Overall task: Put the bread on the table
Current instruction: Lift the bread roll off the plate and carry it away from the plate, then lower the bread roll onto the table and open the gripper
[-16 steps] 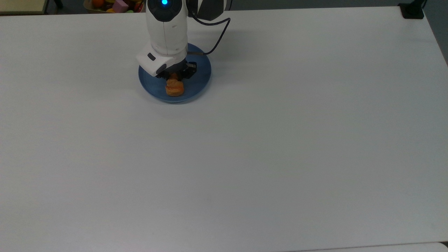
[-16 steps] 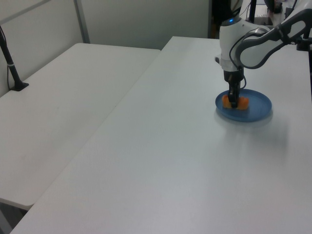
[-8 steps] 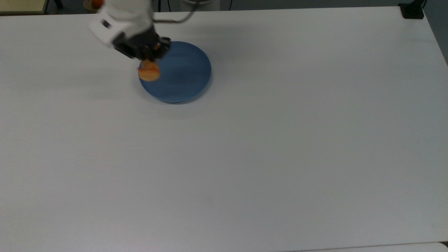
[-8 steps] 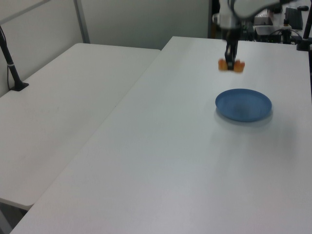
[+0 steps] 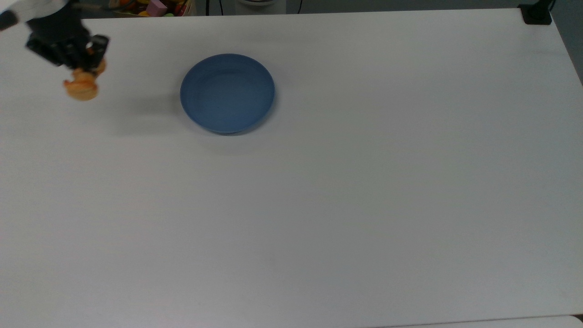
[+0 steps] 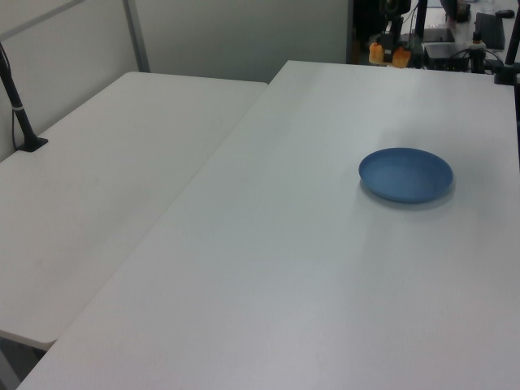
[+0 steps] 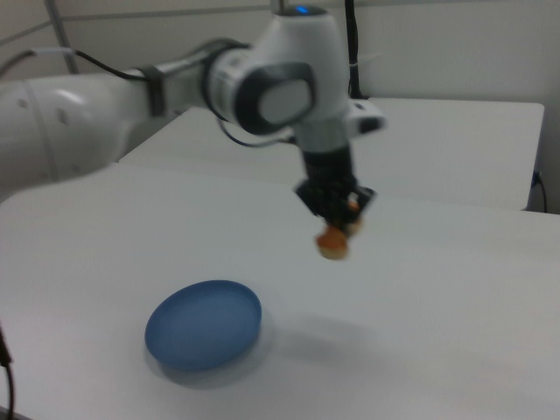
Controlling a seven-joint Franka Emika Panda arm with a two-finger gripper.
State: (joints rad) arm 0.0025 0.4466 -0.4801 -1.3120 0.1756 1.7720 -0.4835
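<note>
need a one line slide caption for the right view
Gripper holds the bread in the air above the table, beside the blue plate.

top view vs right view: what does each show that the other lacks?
Top view alone: the table's whole spread, a box of coloured toys past its far edge, and a black mount at the top view's right corner.

Right view alone: much of the arm, and the clear gap between bread and tabletop, with a shadow beneath.

Both: the gripper shut on the bread, held away from the empty blue plate.
</note>
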